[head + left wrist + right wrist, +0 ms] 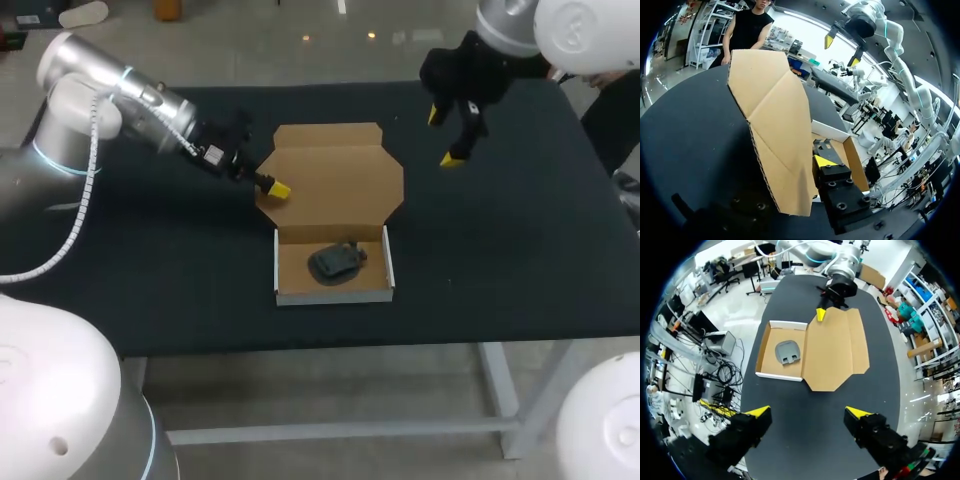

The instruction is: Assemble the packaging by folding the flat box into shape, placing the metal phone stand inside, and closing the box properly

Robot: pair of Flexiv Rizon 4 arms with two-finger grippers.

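Inside the box (335, 295), the phone stand (337, 262) lies crosswise, lid (335, 180) open beyond.

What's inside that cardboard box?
A dark phone stand lies in the open box, whose lid is folded back. Nothing else shows inside. The floor under the stand is hidden.

Our left arm (110, 95) is built of rounded silver and white links, with a thin pale-blue ring (126, 76) around one joint. A white ribbed cable (88, 170) loops down just beside that ring. Our left gripper (277, 187) is black, with recessed socket screws (841, 206). Our right arm (560, 30) shows white and silver domes. Our right gripper (443, 137) is black with wedge-shaped yellow tips (758, 412).
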